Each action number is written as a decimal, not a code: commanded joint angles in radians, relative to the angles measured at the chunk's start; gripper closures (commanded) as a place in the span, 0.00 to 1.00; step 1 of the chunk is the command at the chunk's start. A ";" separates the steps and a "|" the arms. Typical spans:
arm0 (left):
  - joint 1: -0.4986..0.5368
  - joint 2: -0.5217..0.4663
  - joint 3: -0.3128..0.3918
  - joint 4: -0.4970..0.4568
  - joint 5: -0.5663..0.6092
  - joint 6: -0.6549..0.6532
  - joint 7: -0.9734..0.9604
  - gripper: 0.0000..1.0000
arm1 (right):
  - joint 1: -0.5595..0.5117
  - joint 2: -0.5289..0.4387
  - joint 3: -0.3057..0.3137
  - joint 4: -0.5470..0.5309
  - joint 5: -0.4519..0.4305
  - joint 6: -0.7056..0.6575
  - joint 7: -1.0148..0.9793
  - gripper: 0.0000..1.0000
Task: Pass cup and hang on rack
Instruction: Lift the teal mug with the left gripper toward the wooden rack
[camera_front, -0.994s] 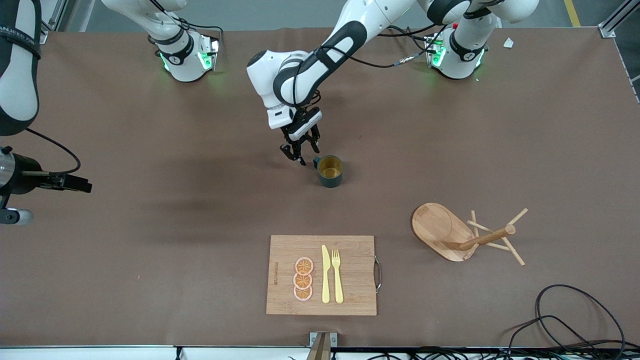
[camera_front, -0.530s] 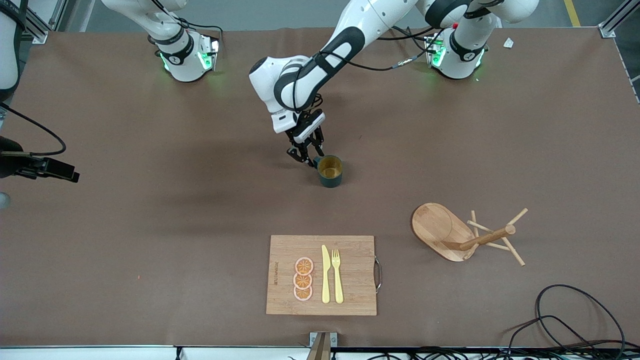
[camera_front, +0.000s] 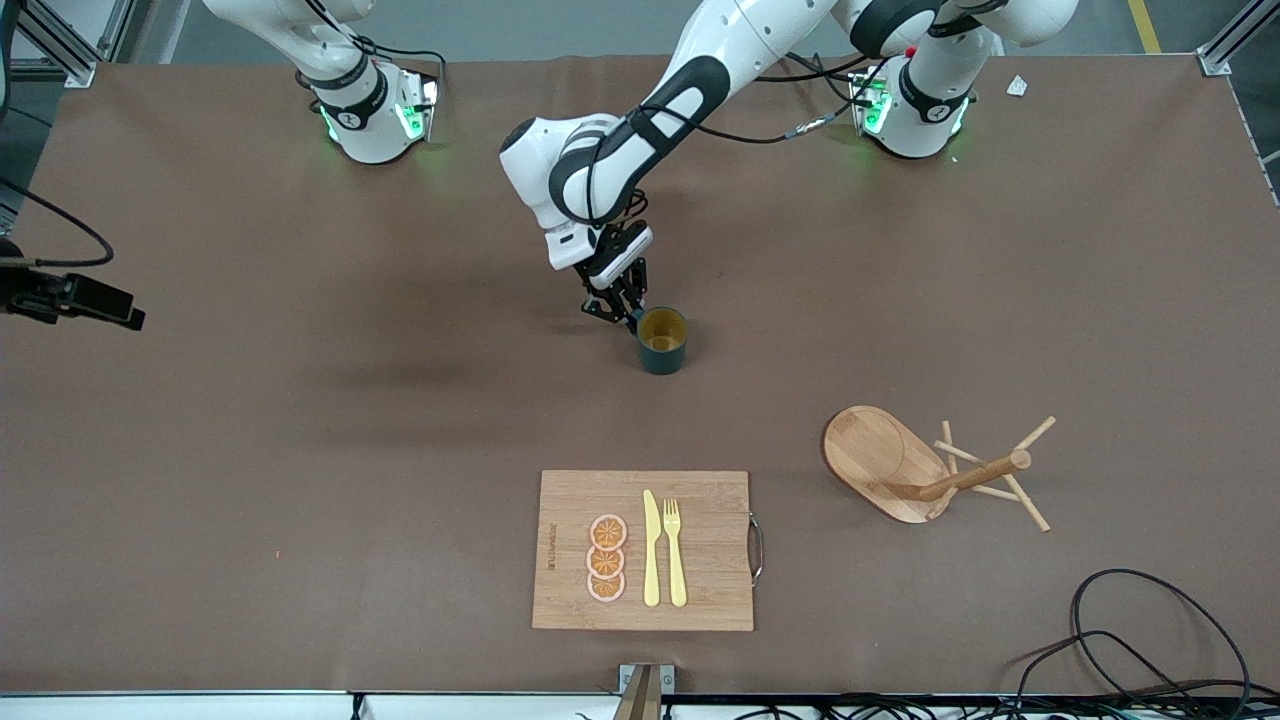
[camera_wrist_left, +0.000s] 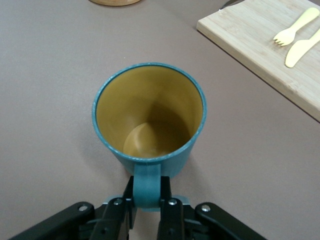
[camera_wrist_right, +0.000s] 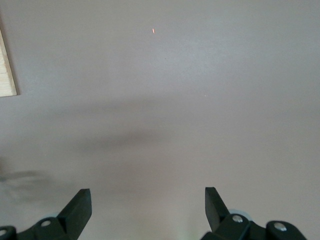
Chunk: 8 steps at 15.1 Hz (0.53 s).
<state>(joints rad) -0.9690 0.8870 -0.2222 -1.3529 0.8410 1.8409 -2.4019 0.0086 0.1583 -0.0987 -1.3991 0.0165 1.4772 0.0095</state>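
Note:
The dark teal cup (camera_front: 661, 340) with a mustard-yellow inside stands upright on the brown table, mid-table. My left gripper (camera_front: 622, 312) is low at the cup, shut on its loop handle. In the left wrist view the cup (camera_wrist_left: 150, 115) fills the middle, and the two fingers of my left gripper (camera_wrist_left: 147, 196) press both sides of the handle (camera_wrist_left: 147, 181). The wooden rack (camera_front: 930, 470) sits nearer the front camera, toward the left arm's end. My right gripper (camera_front: 100, 300) hangs open and empty over the table edge at the right arm's end. In the right wrist view it (camera_wrist_right: 147, 200) shows mostly bare table.
A rectangular wooden cutting board (camera_front: 640, 550) with orange slices, a yellow knife and a fork lies nearer the front camera than the cup. It also shows in the left wrist view (camera_wrist_left: 250, 35). A black cable (camera_front: 1150, 640) loops at the front corner by the left arm's end.
My left gripper has slid up to the cup's handle and shut on it. My right gripper has drawn back toward the right arm's end of the table.

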 joint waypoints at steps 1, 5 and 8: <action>0.010 -0.020 0.000 0.024 0.006 -0.023 0.065 0.99 | -0.006 -0.089 0.013 -0.096 -0.032 0.014 -0.006 0.00; 0.093 -0.104 -0.017 0.032 -0.063 -0.025 0.185 0.99 | -0.007 -0.166 0.014 -0.150 -0.053 0.017 -0.008 0.00; 0.168 -0.210 -0.017 0.032 -0.202 -0.019 0.355 0.99 | -0.007 -0.183 0.013 -0.158 -0.058 0.008 -0.008 0.00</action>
<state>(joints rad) -0.8519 0.7725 -0.2291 -1.2968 0.7204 1.8354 -2.1496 0.0087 0.0241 -0.0966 -1.5015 -0.0203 1.4762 0.0091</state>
